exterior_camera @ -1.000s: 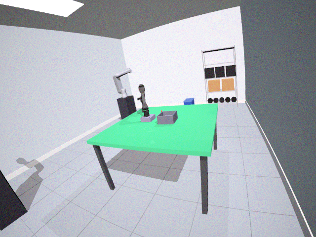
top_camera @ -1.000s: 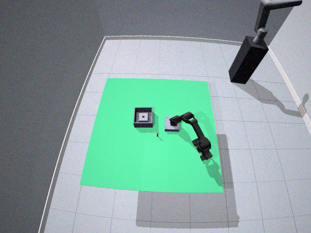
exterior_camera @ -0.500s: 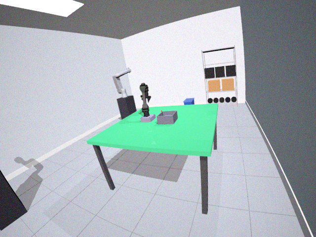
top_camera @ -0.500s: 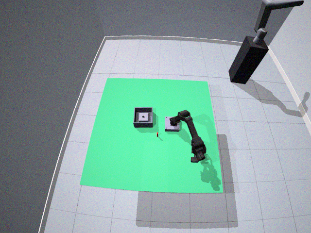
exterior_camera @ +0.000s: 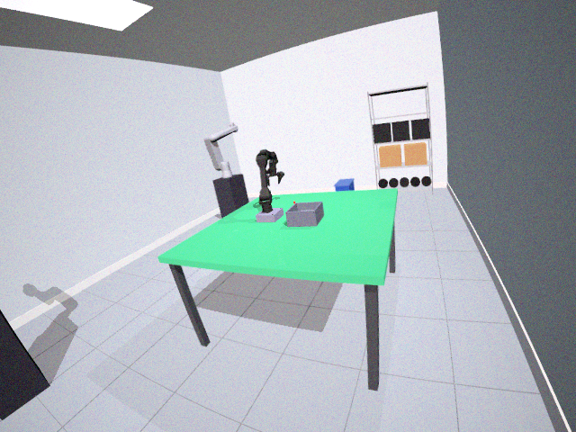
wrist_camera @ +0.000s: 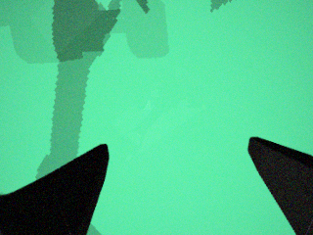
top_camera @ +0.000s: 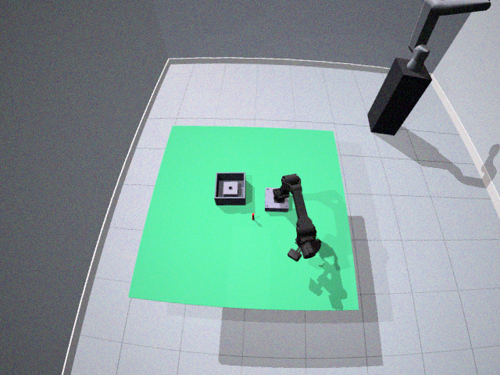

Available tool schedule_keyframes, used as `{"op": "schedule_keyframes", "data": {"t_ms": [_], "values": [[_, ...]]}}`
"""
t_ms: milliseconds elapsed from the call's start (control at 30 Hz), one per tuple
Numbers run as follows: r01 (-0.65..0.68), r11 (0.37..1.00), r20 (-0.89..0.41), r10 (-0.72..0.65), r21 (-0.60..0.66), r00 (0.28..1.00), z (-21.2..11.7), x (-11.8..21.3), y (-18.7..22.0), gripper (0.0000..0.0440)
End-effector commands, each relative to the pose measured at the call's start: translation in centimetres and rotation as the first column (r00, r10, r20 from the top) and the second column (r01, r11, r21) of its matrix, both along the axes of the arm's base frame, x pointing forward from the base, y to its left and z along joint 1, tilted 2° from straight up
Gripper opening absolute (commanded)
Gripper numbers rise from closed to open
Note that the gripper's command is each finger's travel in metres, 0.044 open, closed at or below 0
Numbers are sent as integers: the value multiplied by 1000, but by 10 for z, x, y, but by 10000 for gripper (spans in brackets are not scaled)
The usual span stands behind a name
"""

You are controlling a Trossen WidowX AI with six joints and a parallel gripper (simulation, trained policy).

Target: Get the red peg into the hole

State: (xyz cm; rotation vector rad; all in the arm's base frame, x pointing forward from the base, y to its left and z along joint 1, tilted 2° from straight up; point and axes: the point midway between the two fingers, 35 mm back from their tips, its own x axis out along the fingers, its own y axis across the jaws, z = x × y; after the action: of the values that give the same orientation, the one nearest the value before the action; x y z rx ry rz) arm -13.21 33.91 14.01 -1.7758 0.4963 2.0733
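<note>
The small red peg [top_camera: 253,216] [exterior_camera: 294,202] stands on the green table, apart from the box; in the exterior view only its top shows behind the box. The open grey box [top_camera: 230,201] [exterior_camera: 301,218] sits to the left of the arm's base in the top view. Inside it the pale plate [top_camera: 226,191] shows an empty-looking dark hole. My gripper [wrist_camera: 178,147] is open and empty, with only green table between its fingers in the wrist view. It hangs high above the table, to the right of the peg and well away from it in the top view.
The arm's pale base block [top_camera: 269,205] [exterior_camera: 269,215] stands between the box and the arm's raised links. The green table [top_camera: 194,258] [exterior_camera: 260,251] has its right edge near the gripper in the top view. The box walls stand up around the plate. Another arm on a black pedestal [top_camera: 398,97] stands off the table.
</note>
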Motion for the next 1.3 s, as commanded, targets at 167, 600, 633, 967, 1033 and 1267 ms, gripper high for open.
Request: {"op": "schedule_keyframes", "data": {"t_ms": [167, 600, 633, 967, 1033, 1267], "values": [[294, 956, 2, -294, -13, 956, 7, 35, 1, 440], [682, 730, 13, -682, -43, 731, 13, 87, -5, 440], [707, 706, 14, -707, -46, 707, 14, 91, -6, 440], [905, 421, 37, -905, -68, 424, 16, 129, -18, 440], [932, 356, 42, -932, -71, 360, 16, 137, -21, 440], [990, 120, 65, -990, -80, 125, 16, 161, -33, 440]]}}
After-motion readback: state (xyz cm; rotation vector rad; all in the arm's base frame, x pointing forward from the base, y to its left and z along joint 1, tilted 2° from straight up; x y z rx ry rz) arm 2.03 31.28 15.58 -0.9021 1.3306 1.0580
